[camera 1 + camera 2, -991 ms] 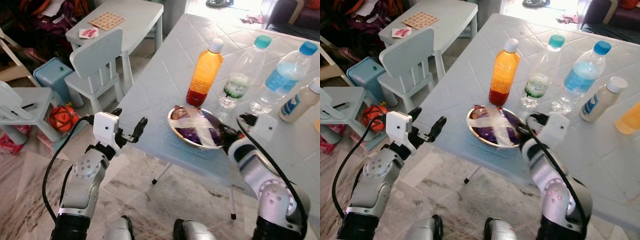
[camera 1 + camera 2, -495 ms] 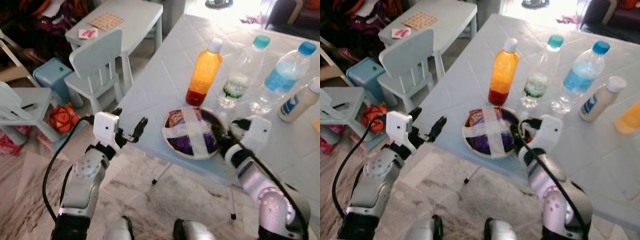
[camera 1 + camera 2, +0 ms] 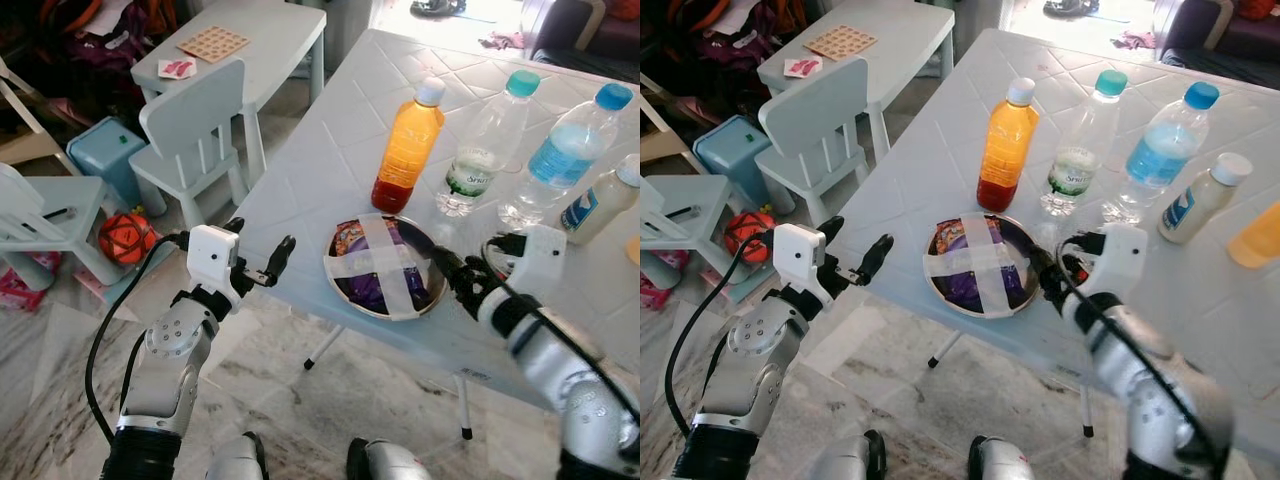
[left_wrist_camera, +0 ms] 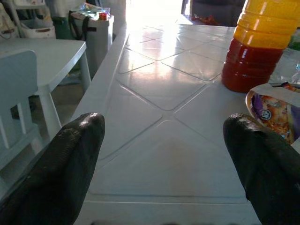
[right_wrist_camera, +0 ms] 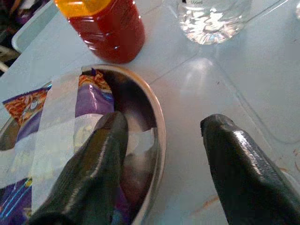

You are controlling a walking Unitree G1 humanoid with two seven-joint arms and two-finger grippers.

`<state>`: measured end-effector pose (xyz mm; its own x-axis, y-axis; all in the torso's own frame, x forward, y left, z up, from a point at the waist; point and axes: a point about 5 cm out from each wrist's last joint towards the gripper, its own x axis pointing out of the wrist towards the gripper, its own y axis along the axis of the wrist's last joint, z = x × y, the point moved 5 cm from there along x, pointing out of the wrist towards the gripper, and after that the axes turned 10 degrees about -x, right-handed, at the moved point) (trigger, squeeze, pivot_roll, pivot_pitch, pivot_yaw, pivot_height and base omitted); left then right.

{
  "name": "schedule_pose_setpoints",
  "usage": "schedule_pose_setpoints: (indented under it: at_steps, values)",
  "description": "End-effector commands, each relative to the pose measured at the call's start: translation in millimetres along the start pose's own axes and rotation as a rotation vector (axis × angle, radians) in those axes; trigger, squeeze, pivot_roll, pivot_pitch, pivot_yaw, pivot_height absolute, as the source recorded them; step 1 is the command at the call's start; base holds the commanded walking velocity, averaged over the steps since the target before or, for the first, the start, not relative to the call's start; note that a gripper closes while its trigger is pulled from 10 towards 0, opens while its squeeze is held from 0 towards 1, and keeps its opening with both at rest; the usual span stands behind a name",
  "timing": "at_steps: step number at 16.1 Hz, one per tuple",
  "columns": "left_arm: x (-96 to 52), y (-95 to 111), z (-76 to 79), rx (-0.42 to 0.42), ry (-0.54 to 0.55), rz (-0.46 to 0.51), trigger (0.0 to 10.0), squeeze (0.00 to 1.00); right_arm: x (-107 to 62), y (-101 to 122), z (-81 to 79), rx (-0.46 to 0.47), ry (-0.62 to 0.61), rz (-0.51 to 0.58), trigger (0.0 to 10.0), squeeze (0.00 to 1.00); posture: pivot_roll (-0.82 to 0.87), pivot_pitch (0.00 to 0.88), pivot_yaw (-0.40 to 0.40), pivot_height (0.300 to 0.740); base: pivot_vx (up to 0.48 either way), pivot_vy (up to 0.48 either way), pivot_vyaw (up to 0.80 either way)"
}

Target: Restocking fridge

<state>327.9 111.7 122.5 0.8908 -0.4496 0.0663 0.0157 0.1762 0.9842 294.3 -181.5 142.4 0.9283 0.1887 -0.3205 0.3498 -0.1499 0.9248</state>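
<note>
A metal bowl [image 3: 382,268] holding a purple snack packet under a cross of white tape sits near the front edge of the pale table [image 3: 330,150]. My right gripper [image 3: 447,268] is at the bowl's right rim. In the right wrist view it [image 5: 166,121] is open, with one finger inside the bowl [image 5: 154,108] and the other outside over the tabletop. My left gripper [image 3: 258,240] is open in the air by the table's front left corner, its fingers [image 4: 70,164] wide apart with nothing between them. An orange juice bottle [image 3: 408,145] stands just behind the bowl.
Behind the bowl stand a clear water bottle [image 3: 482,150], a blue-labelled water bottle [image 3: 565,150] and a small white bottle [image 3: 600,200]. To the left are a small pale chair [image 3: 195,135], a child's table [image 3: 250,40], a blue stool [image 3: 105,150] and a red ball [image 3: 125,235] on the floor.
The bowl has slid a little to the left and turned, so its tape cross sits at another angle. My right wrist has turned and risen a little. The left arm has not moved.
</note>
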Motion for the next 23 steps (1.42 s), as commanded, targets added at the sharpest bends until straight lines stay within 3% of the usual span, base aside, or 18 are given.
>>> schedule_pose_setpoints:
  at_steps: [1, 5, 6, 7, 8, 10, 12, 13, 14, 20, 23]
  values:
    - [1.2, -3, 2.4, 0.006, -0.015, -0.01, 10.0, 0.0, 0.9, -1, 1.4, 0.016, 0.022, -0.017, 10.0, 1.0, -0.04, 0.138, 0.0, 0.74, 0.0, 0.0, 0.0]
    - [0.3, -2, 1.2, 0.007, -0.011, -0.01, 10.0, 0.0, 7.1, -9, 15.2, -0.004, 0.002, -0.094, 10.0, 1.0, -0.03, 0.14, -0.001, 0.74, 0.0, 0.0, 0.0]
    - [-0.6, -3, 0.4, 0.007, -0.009, -0.012, 10.0, 0.0, 11.6, -11, 10.2, -0.021, 0.067, -0.113, 10.0, 0.69, -0.03, 0.142, 0.002, 0.74, 0.0, 0.0, 0.0]
    - [-0.3, -3, 1.4, 0.008, -0.012, -0.013, 10.0, 0.0, 16.3, -7, 9.7, -0.02, 0.081, -0.102, 10.0, 0.52, -0.03, 0.142, 0.002, 0.74, 0.0, 0.0, 0.0]
    - [0.3, -2, 1.9, 0.008, -0.014, -0.013, 10.0, 0.0, 20.1, -5, 8.8, -0.023, 0.091, -0.101, 10.0, 0.42, -0.03, 0.143, 0.004, 0.74, 0.0, 0.0, 0.0]
    - [1.2, 0, 1.4, 0.011, -0.014, -0.009, 10.0, 0.0, 26.6, -2, 5.9, -0.045, 0.114, -0.105, 10.0, 0.39, -0.02, 0.144, 0.002, 0.74, 0.0, 0.0, 0.0]
    - [-0.1, 0, -0.2, 0.013, -0.008, -0.008, 10.0, 0.0, 29.9, -3, 4.5, -0.042, 0.137, -0.113, 10.0, 0.21, -0.01, 0.147, -0.001, 0.74, 0.0, 0.0, 0.0]
    - [-1.7, -1, -0.8, 0.014, -0.006, -0.012, 10.0, 0.0, 31.2, -8, 1.3, -0.055, 0.157, -0.141, 4.5, 0.0, -0.01, 0.15, -0.002, 0.74, 0.0, 0.0, 0.0]
    - [-3.0, -2, -0.1, 0.014, -0.005, -0.014, 10.0, 0.0, 31.8, -15, -1.4, -0.044, 0.172, -0.179, 0.0, 0.0, -0.01, 0.152, -0.005, 0.74, 0.0, 0.0, 0.0]
    - [-3.6, -2, -0.2, 0.016, -0.005, -0.02, 10.0, 0.0, 33.3, -28, -6.5, -0.037, 0.214, -0.228, 0.0, 0.0, -0.01, 0.155, -0.006, 0.74, 0.0, 0.0, 0.0]
    - [-4.0, -4, 0.5, 0.017, -0.011, -0.024, 10.0, 0.0, 37.5, -36, -2.6, 0.046, 0.211, -0.254, 0.0, 0.0, -0.01, 0.156, -0.007, 0.74, 0.0, 0.0, 0.0]
